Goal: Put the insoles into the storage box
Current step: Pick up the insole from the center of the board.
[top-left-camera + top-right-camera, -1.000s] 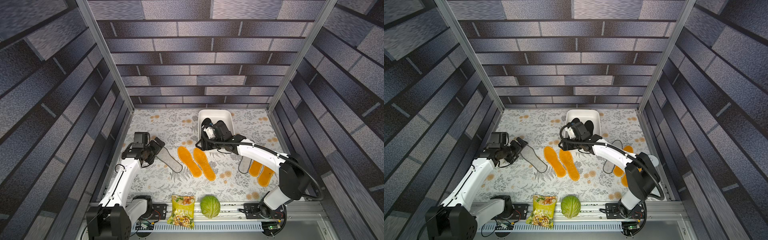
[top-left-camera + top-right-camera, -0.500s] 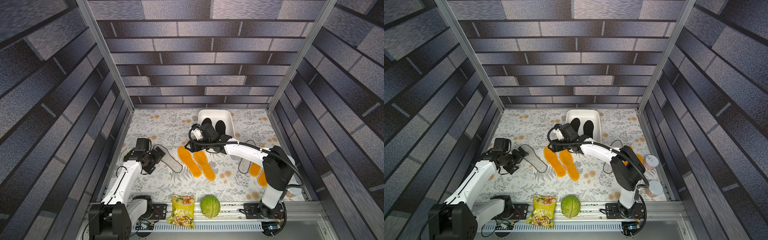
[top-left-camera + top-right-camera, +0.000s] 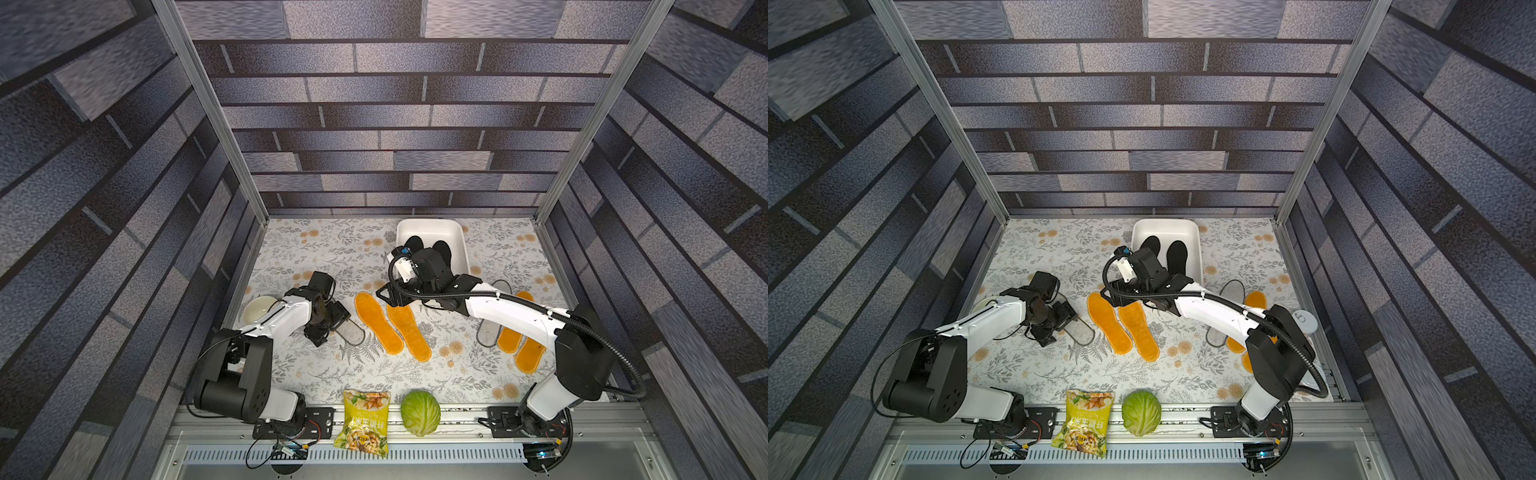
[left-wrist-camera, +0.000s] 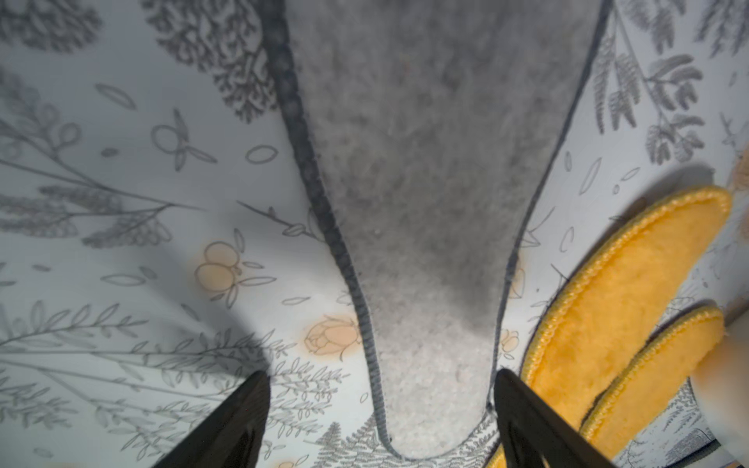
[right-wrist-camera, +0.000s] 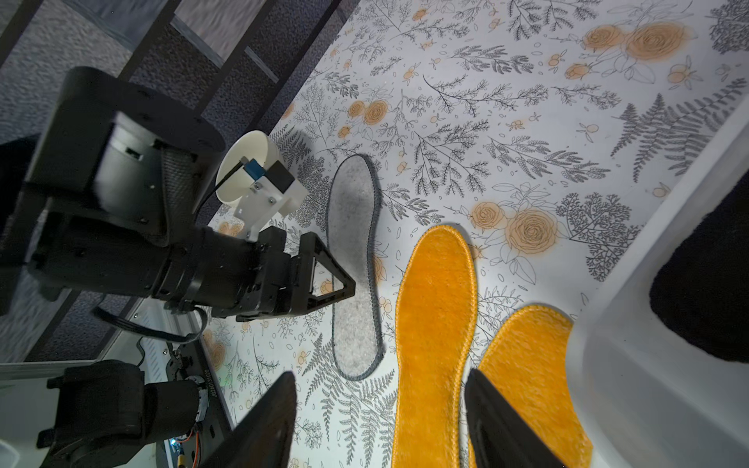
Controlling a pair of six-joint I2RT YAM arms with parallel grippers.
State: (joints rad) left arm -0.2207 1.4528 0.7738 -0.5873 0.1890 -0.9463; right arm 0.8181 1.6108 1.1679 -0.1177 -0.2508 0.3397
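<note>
Left gripper (image 4: 381,372): jaws stood spread, straddling the grey insole (image 4: 425,202), left side.
Right gripper (image 5: 381,373): spread too, poised over an orange insole (image 5: 435,316), centre.
Storage box (image 3: 432,230): far centre, two black insoles (image 3: 444,250) lay inside.

There are 8 insoles in all: 2 black insoles (image 3: 413,245) (image 3: 442,249), 4 orange insoles (image 3: 378,318) (image 3: 409,332) (image 3: 509,340) (image 3: 530,354) and 2 grey insoles (image 3: 351,332) (image 3: 485,332) with dark edging. The 2 black ones lie in the 1 storage box (image 3: 428,226); the other 6 lie on the 1 table (image 3: 332,249). There is also 1 cream bowl (image 3: 257,309), 1 snack bag (image 3: 365,419) and 1 cabbage (image 3: 420,412). 2 robot arms (image 3: 286,316) (image 3: 507,316) show, each with 1 tool: the left tool (image 4: 381,377) and the right tool (image 5: 379,377). In a top view 1 pale round object (image 3: 1303,319) shows at the table's right edge, too hidden to name.
</note>
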